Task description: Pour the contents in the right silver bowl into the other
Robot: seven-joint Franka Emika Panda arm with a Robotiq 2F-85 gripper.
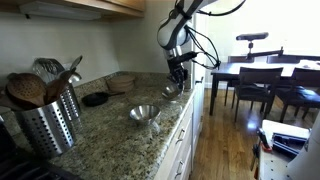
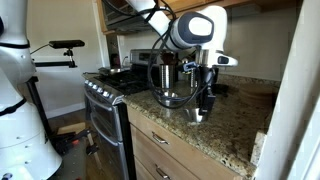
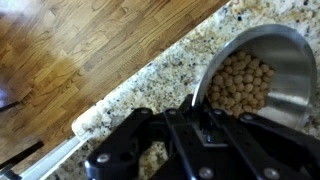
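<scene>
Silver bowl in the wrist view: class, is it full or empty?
Partly full, not empty: the silver bowl holds small tan round pieces across its bottom, with bare metal wall showing above them.

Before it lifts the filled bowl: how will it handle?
The filled bowl is polished metal: probably stiff but slippery, so it may pivot in the gripper, which seems shut on one rim spot. The round beige balls fill only its lower part, so likely not very heavy, and they should roll out fast once tilted.
</scene>
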